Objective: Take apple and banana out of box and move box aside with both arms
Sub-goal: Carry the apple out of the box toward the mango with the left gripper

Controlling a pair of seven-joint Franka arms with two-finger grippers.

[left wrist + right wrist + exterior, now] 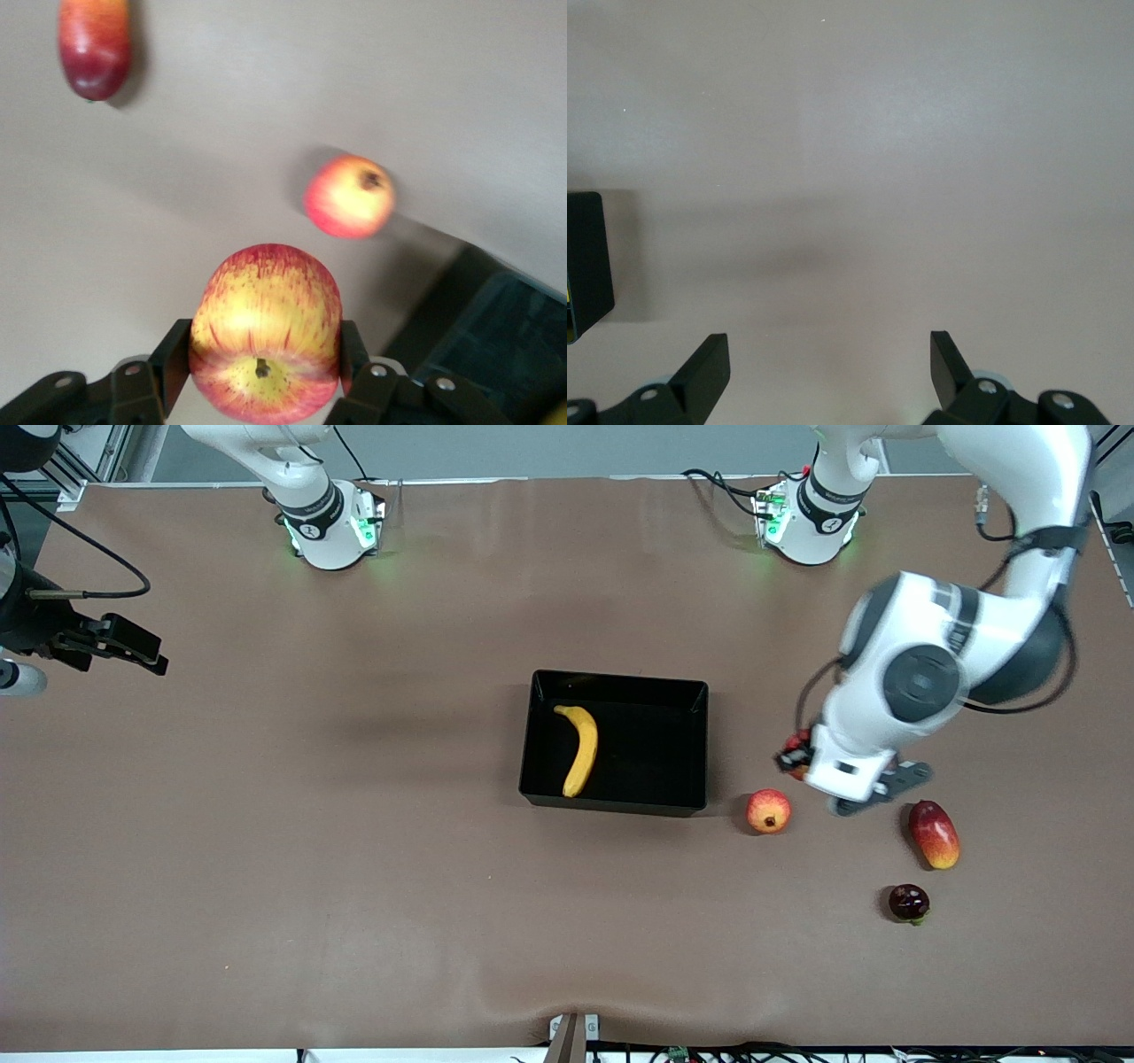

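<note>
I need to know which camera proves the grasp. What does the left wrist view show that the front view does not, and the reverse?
Only the left wrist view shows the apple clamped between the left gripper fingers, lifted off the table. Only the front view shows the banana lying in the box, the dark round fruit, and the right gripper waiting open at the right arm's end. Both show the orange-red fruit and the mango on the table, plus part of the box.

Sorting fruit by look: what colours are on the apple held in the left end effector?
Red streaks over yellow on the apple; clearest in the left wrist view.
</note>
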